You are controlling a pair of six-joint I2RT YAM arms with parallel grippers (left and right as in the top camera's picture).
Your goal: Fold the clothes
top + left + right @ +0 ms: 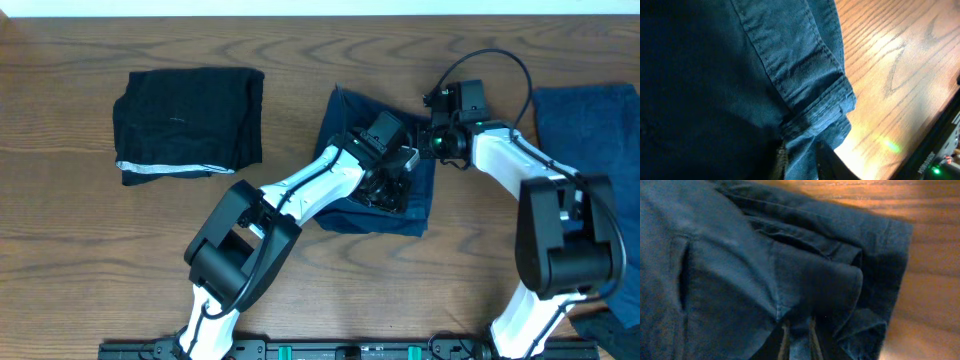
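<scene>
On the wooden surface (100, 260), the dark blue garment (395, 220) lies near the middle. It is partly folded, and its longer axis runs roughly near to far with a slight tilt, so its far corner points toward the far left. Both arms reach in over it. The left gripper (802, 162) is partly open at a stitched, doubled-over hem at the garment's edge, with fabric bunched between its fingers (826, 159) and bare wood just beside it. The right gripper (799, 337) is opening at a layered fold of the same garment, its fingers (785, 339) close together on the cloth. Along the right edge lies a second blue cloth (590, 130). At the far left, well apart, a black folded garment (188, 115) lies flat, with a pale strip along its near edge.
</scene>
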